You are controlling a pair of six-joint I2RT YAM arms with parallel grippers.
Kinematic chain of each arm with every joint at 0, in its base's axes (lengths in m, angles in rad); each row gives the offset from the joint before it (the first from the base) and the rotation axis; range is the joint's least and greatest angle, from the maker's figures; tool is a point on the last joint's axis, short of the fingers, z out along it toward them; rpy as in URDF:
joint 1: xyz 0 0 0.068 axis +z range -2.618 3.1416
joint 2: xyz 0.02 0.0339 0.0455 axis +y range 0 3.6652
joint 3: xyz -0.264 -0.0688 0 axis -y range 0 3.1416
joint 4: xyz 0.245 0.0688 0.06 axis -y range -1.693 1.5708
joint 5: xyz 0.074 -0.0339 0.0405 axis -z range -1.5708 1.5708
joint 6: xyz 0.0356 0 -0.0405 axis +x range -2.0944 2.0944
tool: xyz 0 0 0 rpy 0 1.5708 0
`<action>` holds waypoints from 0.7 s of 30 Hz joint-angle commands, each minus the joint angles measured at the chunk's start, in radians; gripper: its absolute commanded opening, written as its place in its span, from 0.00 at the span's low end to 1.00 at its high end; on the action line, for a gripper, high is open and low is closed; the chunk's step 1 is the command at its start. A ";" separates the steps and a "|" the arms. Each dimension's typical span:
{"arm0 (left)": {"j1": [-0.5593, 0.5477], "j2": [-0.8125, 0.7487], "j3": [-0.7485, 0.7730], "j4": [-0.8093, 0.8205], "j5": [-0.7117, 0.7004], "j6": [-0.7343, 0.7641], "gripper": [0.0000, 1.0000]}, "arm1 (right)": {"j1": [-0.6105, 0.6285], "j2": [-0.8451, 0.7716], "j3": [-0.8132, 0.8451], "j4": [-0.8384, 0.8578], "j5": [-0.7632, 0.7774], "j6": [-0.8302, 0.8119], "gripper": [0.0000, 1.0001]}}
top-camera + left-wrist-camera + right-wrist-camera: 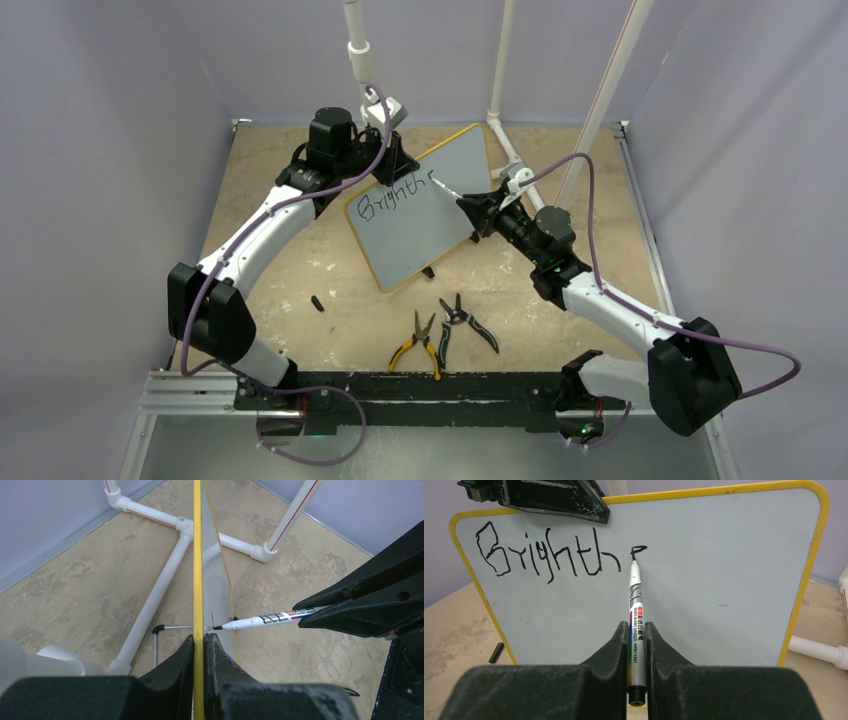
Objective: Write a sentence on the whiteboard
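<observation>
The whiteboard (425, 210) (704, 585), white with a yellow rim, stands tilted up off the table. My left gripper (385, 150) (200, 639) is shut on its top edge (198, 580). My right gripper (478, 208) (637, 630) is shut on a white marker (636, 610) (265, 620). The marker's black tip touches the board face. The sentence (549, 555) (395, 197) so reads "Brighth" in black, with a small partial stroke to its right above the tip.
Two pliers (420, 340) (465, 322) lie on the table in front of the board. The black marker cap (317, 303) (496, 652) lies to the left. A white pipe frame (160, 587) (505, 130) stands behind the board.
</observation>
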 commanded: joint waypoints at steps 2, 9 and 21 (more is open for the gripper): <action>-0.001 -0.006 0.004 0.049 0.006 0.020 0.00 | 0.003 -0.018 0.006 -0.012 0.039 -0.012 0.00; -0.001 -0.007 0.002 0.049 0.006 0.020 0.00 | 0.003 -0.032 0.007 -0.009 0.113 0.001 0.00; -0.002 -0.009 0.001 0.051 0.007 0.019 0.00 | 0.003 -0.058 0.013 0.031 0.123 0.006 0.00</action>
